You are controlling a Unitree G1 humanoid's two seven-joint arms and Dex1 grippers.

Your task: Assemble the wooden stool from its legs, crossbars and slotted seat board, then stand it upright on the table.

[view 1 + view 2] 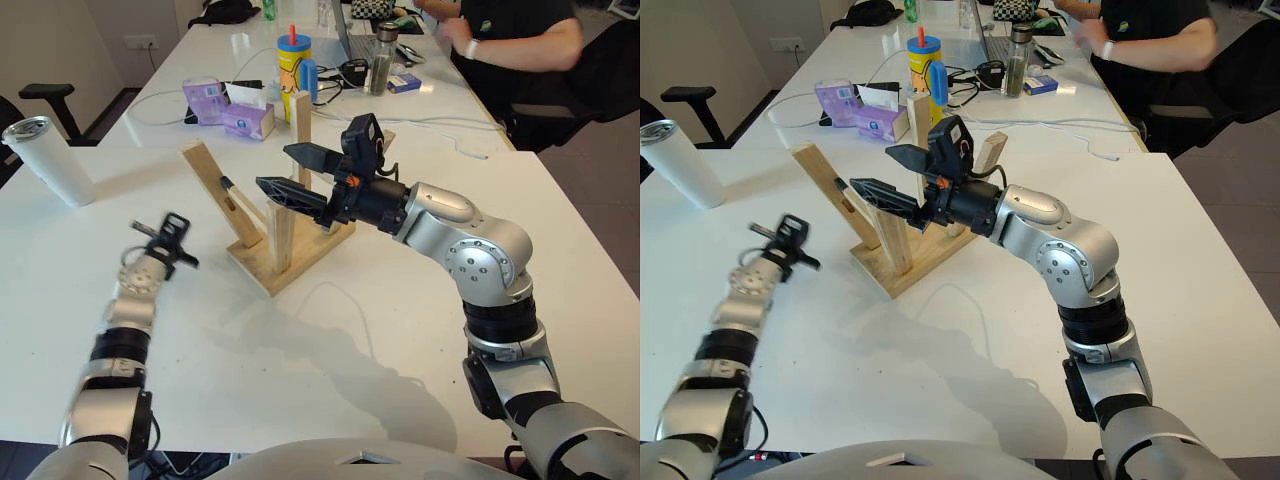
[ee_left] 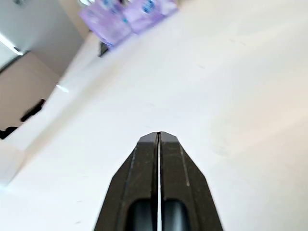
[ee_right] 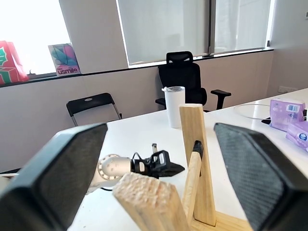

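Note:
The wooden stool lies upside down on the white table, its seat board (image 1: 292,264) flat and several legs pointing up. One leg (image 1: 213,187) leans to the left, and a crossbar (image 1: 238,204) joins it to the middle leg (image 1: 284,236). My right gripper (image 1: 296,175) is open at the top of that middle leg, whose end (image 3: 148,202) sits between the two fingers (image 3: 62,178) without touching either. My left gripper (image 1: 172,241) is shut on nothing, low over the table left of the stool, and appears beyond the legs as the left gripper (image 3: 158,165).
A white tumbler (image 1: 46,160) stands at the table's far left. Purple tissue packs (image 1: 232,109), a yellow cup (image 1: 294,58), a bottle (image 1: 381,58) and cables crowd the table behind the stool. Bare tabletop (image 1: 300,350) lies in front.

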